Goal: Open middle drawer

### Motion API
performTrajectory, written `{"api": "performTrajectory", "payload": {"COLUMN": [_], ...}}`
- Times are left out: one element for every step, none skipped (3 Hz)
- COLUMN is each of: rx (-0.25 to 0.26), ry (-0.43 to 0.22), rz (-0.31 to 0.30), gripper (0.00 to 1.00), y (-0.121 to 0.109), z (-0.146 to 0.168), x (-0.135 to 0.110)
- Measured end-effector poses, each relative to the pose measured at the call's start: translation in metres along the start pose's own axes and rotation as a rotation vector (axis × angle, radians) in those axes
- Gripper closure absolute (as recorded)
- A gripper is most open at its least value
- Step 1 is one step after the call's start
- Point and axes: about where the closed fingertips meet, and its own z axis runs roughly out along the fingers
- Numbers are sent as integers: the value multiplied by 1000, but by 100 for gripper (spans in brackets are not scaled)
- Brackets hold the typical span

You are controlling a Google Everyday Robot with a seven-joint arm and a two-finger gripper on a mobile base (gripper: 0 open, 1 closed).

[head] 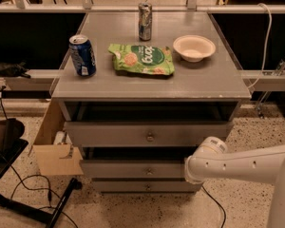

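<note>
The middle drawer [128,169] is the low grey front with a small round knob [149,171], second of three in the grey cabinet. A dark gap shows above it. The taller top drawer [109,134] stands pulled out a little. The lowest drawer [133,186] sits below. My white arm [242,167] reaches in from the right, and its rounded end joint [203,163] lies against the right end of the middle drawer front. My gripper is hidden behind that joint, at the drawer's right end.
On the cabinet top stand a blue can [82,55], a silver can [145,21], a green chip bag [141,59] and a white bowl [194,47]. A cardboard box [54,151] leans at the cabinet's left. Cables [33,189] and a black frame lie on the floor at the left.
</note>
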Motion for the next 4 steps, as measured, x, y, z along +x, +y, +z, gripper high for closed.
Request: {"api": "performTrajectory", "payload": {"rx": [0,0,0,0], "ry": [0,0,0,0], "rz": [0,0,0,0], "gripper": [97,74,51,20], "y": [-1,-1,-1,-1], "z": [-4,-4,-4,-4], "x": [0,0,0,0]}}
